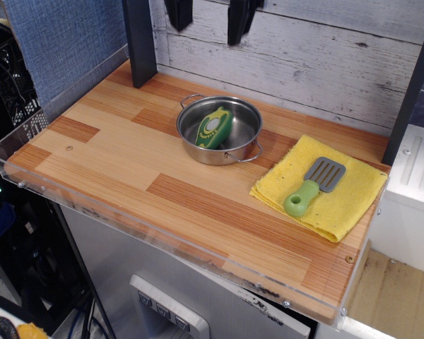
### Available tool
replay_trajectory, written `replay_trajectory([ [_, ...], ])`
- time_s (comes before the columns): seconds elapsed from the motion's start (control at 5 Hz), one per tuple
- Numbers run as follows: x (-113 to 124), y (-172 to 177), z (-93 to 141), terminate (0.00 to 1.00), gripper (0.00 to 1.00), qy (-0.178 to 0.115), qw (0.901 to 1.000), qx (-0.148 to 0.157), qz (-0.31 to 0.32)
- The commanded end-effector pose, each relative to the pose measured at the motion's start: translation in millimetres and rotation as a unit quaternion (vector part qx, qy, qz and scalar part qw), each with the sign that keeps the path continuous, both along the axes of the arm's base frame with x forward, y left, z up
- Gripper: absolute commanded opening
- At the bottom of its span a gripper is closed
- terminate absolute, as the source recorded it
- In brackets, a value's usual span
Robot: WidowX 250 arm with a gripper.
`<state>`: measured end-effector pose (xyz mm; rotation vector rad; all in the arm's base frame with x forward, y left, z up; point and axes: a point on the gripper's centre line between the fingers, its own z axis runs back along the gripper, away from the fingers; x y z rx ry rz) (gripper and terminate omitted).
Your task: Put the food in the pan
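The food, a toy avocado half (213, 128) with dark green rim, yellow-green flesh and a cream pit, lies face up inside the pan (220, 106), a round shiny steel pan with two wire loop handles at the back middle of the wooden table. My gripper (209, 18) is high above the pan at the top edge of the view. Only its two black fingertips (178, 13) show, spread wide apart and empty.
A yellow cloth (339, 198) lies at the right with a grey spatula with a green handle (312, 187) on it. A dark post (140, 42) stands at the back left. A clear plastic lip (92, 205) runs along the table's front edge.
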<state>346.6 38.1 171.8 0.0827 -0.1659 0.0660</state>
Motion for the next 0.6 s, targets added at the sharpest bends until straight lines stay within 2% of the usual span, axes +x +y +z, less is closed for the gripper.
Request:
replay_trajectory([
  [0.0, -15.3, -0.1, 12.4, 0.0, 1.0, 0.004, 0.9997, -0.012, -0.023],
  [0.2, -15.3, -0.1, 12.4, 0.0, 1.0, 0.004, 0.9997, -0.012, -0.023],
  [0.4, -15.3, -0.1, 12.4, 1.0, 1.0, 0.004, 0.9997, -0.012, -0.023],
])
